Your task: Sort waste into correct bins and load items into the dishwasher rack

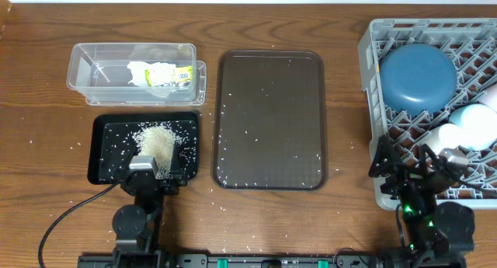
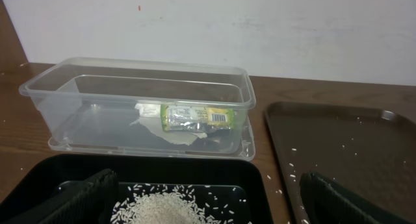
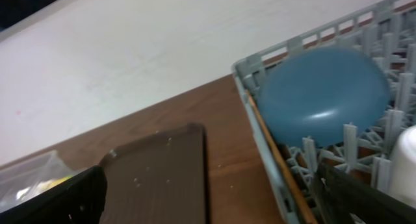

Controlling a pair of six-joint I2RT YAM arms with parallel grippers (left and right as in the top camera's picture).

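Both wide open, empty — left tool (image 1: 155, 165), right tool (image 1: 414, 165); rice heap (image 1: 158, 134) looks light, loose; scoop, never pinch.

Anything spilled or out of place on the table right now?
Yes. Stray rice grains lie scattered over the brown serving tray and on the wooden table around the black tray, outside the rice heap in that tray. The snack wrapper lies in the clear tub, and the dishwasher rack looks orderly.
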